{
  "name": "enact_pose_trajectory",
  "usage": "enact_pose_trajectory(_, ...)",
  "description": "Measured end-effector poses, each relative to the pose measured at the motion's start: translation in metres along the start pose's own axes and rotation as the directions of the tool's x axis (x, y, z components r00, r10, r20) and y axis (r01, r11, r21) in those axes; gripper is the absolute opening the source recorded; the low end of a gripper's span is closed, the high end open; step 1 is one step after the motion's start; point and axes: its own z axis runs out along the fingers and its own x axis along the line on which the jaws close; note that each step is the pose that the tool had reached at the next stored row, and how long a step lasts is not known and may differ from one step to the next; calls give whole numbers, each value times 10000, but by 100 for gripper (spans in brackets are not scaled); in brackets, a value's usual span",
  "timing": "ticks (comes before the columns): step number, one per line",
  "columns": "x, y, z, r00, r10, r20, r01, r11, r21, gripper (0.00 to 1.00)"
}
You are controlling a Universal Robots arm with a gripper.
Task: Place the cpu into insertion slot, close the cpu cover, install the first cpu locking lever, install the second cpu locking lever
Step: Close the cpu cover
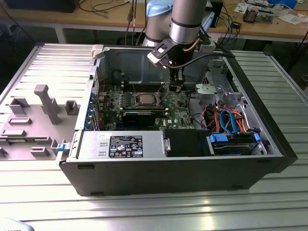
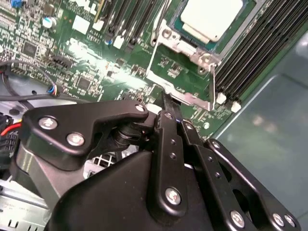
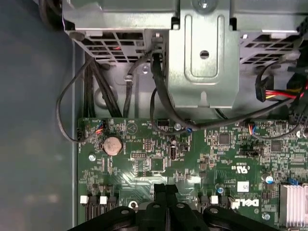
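Silvery cpu cover (image 2: 190,98), centre of the second wrist view: open; I judge it thin, stiff, light (take the free edge). My hand (image 2: 165,97): fingers together at that edge, nothing plainly held. Upper right: the cpu (image 2: 211,17), seated.

An open computer case (image 1: 173,178) is lying on the ribbed metal counter (image 1: 154,211). The arm (image 1: 185,21) is hanging down into it, with the hand (image 1: 174,88) hovering over the green board (image 1: 115,103), just beside the insertion slot (image 1: 137,100) on the exterior view's right. The cpu (image 1: 146,99) is sitting in that slot, silver top up. The fingers seem to be pressing together, though they are hard to make out. Orange and blue cables (image 1: 226,120) are coiling at the case's far right.
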Motion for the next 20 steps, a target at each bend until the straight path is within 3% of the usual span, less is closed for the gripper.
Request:
enact_pose_trajectory(2, 1, -80, 1, 10000, 1, 0, -1, 10000, -24, 11)
enact_pose_trajectory(17, 6, -353, 3, 10000, 1, 2, -1, 10000, -1, 11)
enact_pose_trajectory(20, 8, -438, 18, 10000, 0, 0, 0, 10000, -1, 11)
